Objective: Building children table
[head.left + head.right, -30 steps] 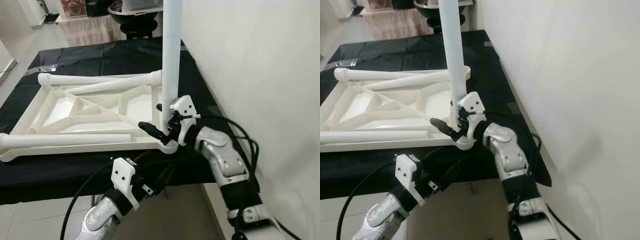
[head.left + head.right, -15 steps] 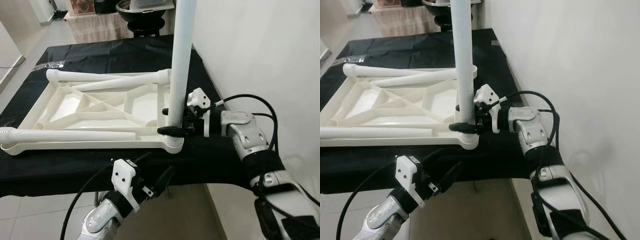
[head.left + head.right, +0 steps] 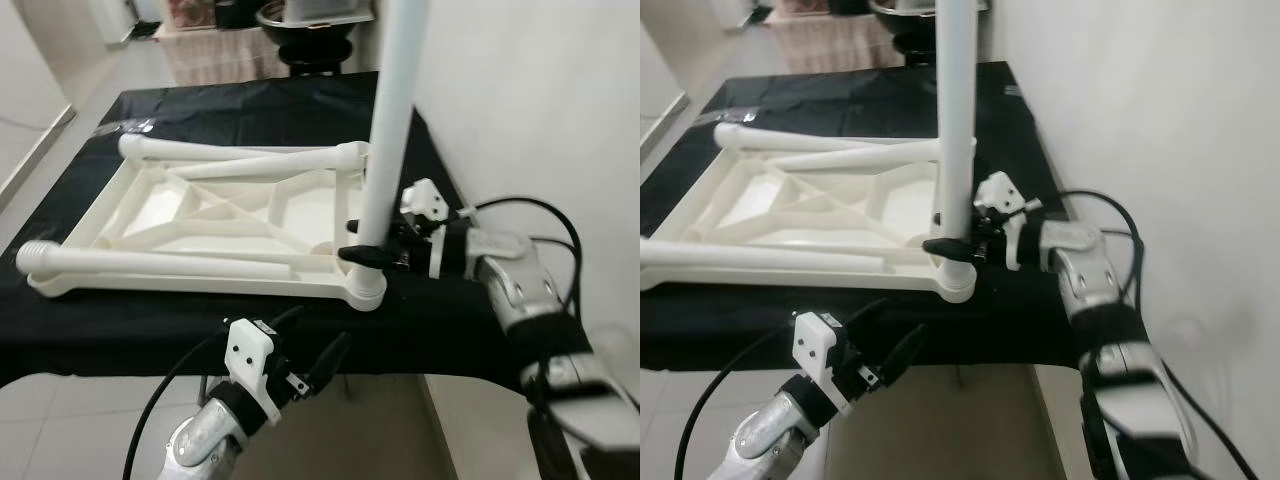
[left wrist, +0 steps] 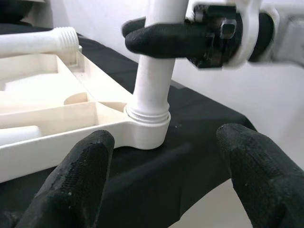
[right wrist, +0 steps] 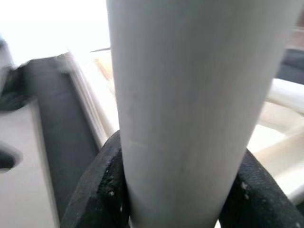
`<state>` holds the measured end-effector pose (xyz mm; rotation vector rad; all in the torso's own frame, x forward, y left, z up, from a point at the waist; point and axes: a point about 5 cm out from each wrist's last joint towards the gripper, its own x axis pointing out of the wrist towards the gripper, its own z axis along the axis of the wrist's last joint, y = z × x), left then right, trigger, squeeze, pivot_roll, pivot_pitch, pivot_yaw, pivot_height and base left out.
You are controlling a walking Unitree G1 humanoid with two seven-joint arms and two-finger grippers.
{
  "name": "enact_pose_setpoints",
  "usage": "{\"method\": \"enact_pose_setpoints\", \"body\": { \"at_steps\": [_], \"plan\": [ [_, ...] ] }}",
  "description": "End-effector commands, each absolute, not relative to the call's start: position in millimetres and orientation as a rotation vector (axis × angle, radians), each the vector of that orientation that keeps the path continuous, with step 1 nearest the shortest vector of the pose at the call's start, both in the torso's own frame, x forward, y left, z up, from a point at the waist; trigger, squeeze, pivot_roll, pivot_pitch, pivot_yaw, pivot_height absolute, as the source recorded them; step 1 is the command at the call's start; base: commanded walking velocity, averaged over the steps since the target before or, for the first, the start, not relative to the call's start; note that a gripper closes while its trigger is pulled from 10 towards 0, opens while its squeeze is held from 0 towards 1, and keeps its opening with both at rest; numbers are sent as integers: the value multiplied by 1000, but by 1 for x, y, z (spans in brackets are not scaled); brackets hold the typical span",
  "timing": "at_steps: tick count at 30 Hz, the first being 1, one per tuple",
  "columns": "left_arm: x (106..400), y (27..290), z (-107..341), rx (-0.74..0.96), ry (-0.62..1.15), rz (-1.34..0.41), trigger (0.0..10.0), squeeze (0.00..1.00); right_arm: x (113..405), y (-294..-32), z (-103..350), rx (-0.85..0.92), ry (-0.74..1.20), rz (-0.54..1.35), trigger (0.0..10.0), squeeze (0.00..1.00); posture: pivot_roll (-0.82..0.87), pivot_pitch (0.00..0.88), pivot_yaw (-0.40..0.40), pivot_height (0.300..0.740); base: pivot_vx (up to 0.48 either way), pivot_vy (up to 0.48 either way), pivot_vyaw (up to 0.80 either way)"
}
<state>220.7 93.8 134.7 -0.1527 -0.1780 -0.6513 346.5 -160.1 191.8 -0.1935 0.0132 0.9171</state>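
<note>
Presently on the tabletop (image 3: 250, 110), draped in black cloth: one white children's table top (image 3: 200, 215), laid underside up so its corner sockets face upward for the legs. Upright leg (image 3: 392, 120) stands in the near right corner socket (image 3: 365, 290), threads just showing at the collar, so judged not fully seated. Right gripper (image 3: 372, 252) has its fingers clenched round this leg low down, likely to steady or turn it. Three loose legs (image 3: 160, 263) lie across the frame, awaiting fitting. Left gripper (image 3: 310, 345) hovers near the tabletop edge, fingers (image 4: 80, 175) spread, grasping nothing.
</note>
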Motion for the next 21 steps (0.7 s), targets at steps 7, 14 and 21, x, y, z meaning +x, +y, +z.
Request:
{"method": "enact_pose_setpoints", "body": {
  "at_steps": [7,14,21],
  "plan": [
    [218,98,135,-139,-179,-657,10000,0,279,-153,104,-39,338,360,0,0,51,168,26,740,0,0,0],
    [222,95,133,-146,-177,-666,10000,0,321,-128,136,-42,189,475,10000,0,58,142,23,740,0,0,0],
    [223,96,134,-144,-180,-659,10000,0,344,-131,182,-38,23,645,10000,1000,70,142,22,740,0,0,0]
  ]
}}
